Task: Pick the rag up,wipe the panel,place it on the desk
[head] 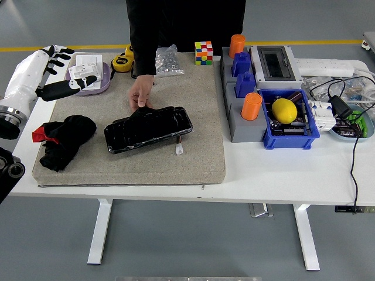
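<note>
Crumpled black rag (61, 141) with red tag lies on grey felt mat (193, 134) on the bench, left of glossy black panel (147, 128). Left hand (50, 73) hovers above, fingers spread, empty. Person's hand (140, 93) presses panel's top edge.

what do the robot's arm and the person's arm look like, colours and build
The robot's left arm has a white shell forearm ending in a metallic ring and black joints below. Its left hand has black fingers with small white markings. The person wears a black long sleeve.
</note>
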Controlling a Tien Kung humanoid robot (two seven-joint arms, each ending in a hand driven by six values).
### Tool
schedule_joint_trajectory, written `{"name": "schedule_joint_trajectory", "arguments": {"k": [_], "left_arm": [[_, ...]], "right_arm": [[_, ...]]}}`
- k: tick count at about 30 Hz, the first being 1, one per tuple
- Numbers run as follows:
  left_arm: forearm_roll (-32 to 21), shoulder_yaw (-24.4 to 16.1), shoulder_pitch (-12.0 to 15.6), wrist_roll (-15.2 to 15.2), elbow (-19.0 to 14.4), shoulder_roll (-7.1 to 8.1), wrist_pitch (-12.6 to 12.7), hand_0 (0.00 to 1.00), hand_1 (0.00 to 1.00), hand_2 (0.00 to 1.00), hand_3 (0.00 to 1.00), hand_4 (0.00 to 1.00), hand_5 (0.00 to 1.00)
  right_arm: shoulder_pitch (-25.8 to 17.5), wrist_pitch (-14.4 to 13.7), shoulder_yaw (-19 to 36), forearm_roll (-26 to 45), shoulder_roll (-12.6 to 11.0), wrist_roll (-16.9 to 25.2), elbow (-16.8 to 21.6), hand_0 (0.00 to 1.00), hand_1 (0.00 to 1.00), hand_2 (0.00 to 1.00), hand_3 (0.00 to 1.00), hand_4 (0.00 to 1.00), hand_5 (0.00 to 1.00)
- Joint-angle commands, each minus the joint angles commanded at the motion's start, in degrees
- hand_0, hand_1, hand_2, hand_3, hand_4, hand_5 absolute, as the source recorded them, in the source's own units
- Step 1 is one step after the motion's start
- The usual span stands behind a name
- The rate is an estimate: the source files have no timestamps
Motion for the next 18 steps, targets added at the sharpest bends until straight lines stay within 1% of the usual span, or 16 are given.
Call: {"name": "schedule_joint_trajectory", "arguments": {"k": [12, 18], "left_arm": [[0.86, 0.26, 0.24, 0.99, -0.17, -0.90, -0.78, 0.477, 0.658, 0.721, 0.766, 0.998, 0.645], [0.98, 1.09, -0.16, 1.14, 0.32, -1.56, -0.91, 0.478, 0.663, 0.720, 0.767, 0.998, 0.645]], "right_arm": [[-0.96, 1.33, -1.16, 0.18, 0.30, -0.54, -0.73, 0.687, 0.462, 0.642, 0.615, 0.998, 0.676], [-0.90, 2.21, -1.86, 0.15, 0.32, -0.91, -1.53, 0.688, 0.461, 0.643, 0.615, 0.998, 0.676]]}}
